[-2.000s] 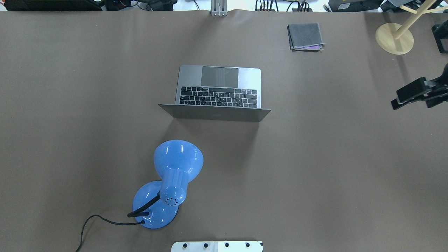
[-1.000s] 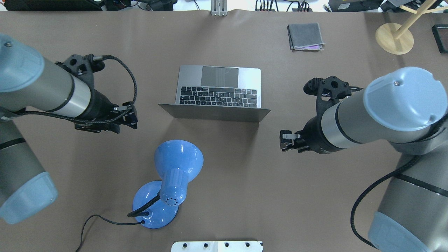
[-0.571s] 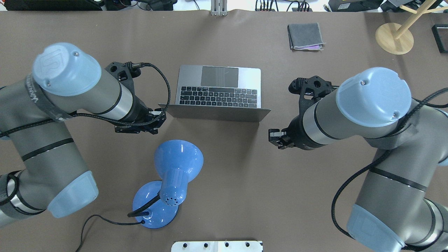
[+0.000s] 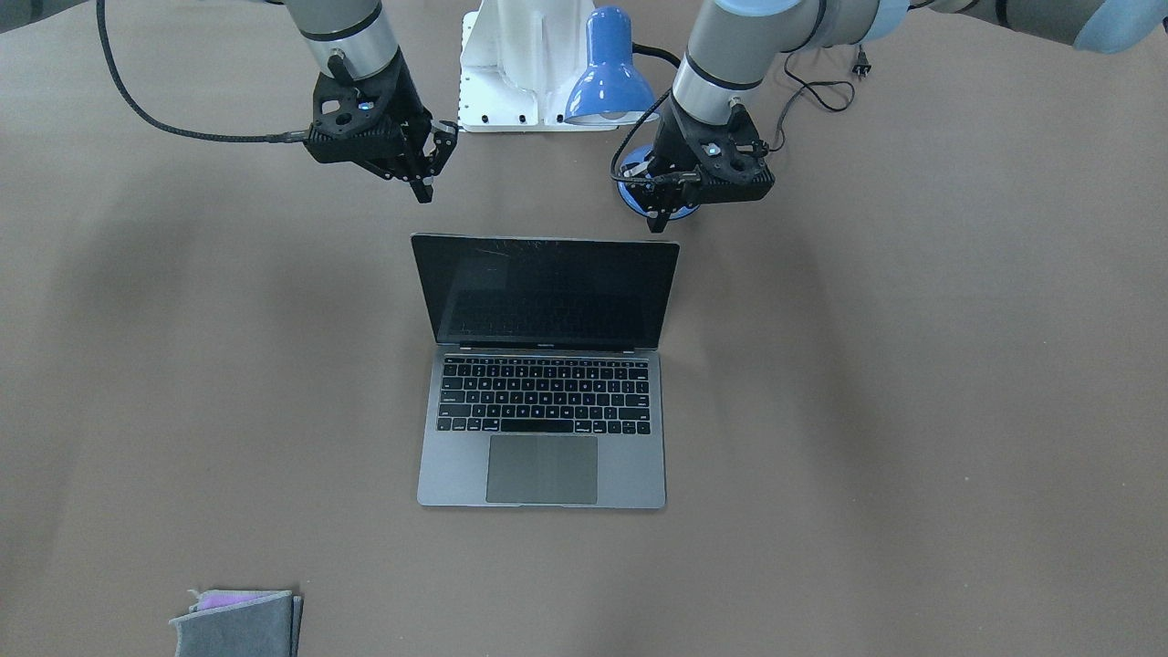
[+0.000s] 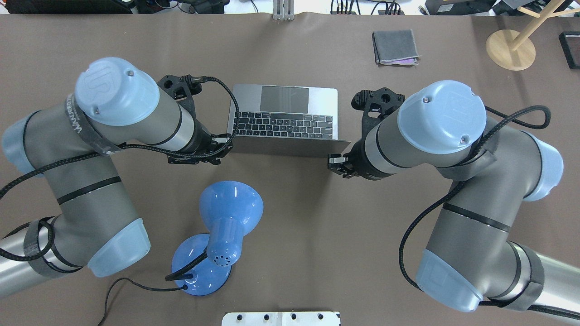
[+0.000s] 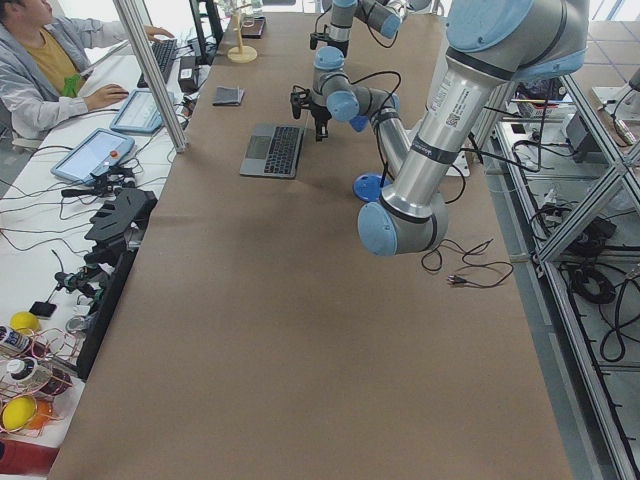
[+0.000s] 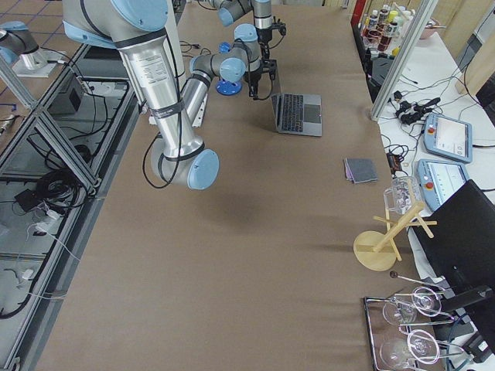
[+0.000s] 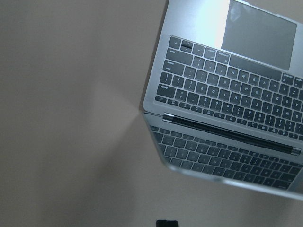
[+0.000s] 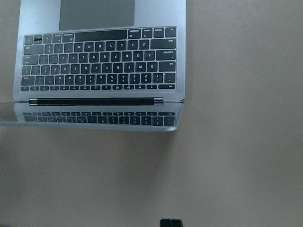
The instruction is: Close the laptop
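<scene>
Two big grey arms with light blue joints reach over a wide brown table [image 5: 317,253], the left arm [image 5: 113,113] from one side and the right arm [image 5: 435,122] from the other. Between them, about in the middle of the table, stands the laptop [image 4: 543,401]. It is open. Its dark screen stands almost upright, the back of the lid is turned to the robot, and the keyboard and the trackpad lie on the far side, away from the robot.

Near the robot's base, behind the lid and closer to the left arm, stands a blue desk lamp [image 5: 226,213] with a black cable. At the far right corner of the table is the round base of a wooden stand [image 5: 509,50]. A small folded grey pouch [image 5: 395,46] lies well apart from the laptop, at the far edge.

The left gripper [image 4: 659,217] hangs just behind the lid's upper corner on its own side, and the right gripper [image 4: 425,190] hangs behind the other corner, a little more apart. Neither touches the lid. Each gripper has its fingers pressed together and holds nothing.
</scene>
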Controlling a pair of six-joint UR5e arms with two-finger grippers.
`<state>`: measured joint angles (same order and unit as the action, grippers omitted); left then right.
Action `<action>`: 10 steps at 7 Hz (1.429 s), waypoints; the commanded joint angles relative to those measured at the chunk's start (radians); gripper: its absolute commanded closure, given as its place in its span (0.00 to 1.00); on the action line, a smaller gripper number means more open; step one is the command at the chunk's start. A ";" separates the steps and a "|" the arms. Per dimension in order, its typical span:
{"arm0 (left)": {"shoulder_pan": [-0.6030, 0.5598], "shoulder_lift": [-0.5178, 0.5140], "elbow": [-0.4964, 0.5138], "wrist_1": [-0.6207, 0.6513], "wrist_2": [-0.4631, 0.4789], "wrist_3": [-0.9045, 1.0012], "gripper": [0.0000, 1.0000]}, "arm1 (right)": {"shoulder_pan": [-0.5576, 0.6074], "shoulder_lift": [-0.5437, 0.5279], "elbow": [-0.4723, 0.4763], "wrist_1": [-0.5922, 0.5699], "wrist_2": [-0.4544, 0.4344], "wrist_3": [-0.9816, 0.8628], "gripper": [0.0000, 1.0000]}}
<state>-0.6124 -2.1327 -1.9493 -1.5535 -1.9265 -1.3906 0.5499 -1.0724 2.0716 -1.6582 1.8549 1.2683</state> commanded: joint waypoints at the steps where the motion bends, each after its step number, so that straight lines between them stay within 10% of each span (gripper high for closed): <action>1: 0.000 -0.006 0.020 -0.039 0.031 0.001 1.00 | 0.004 0.009 -0.041 0.064 -0.039 0.005 1.00; 10: -0.056 -0.085 0.209 -0.216 0.196 0.008 1.00 | 0.103 0.182 -0.301 0.193 -0.134 0.033 1.00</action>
<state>-0.6451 -2.2008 -1.7976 -1.7322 -1.7367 -1.3837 0.6306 -0.9372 1.8422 -1.4724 1.7150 1.3012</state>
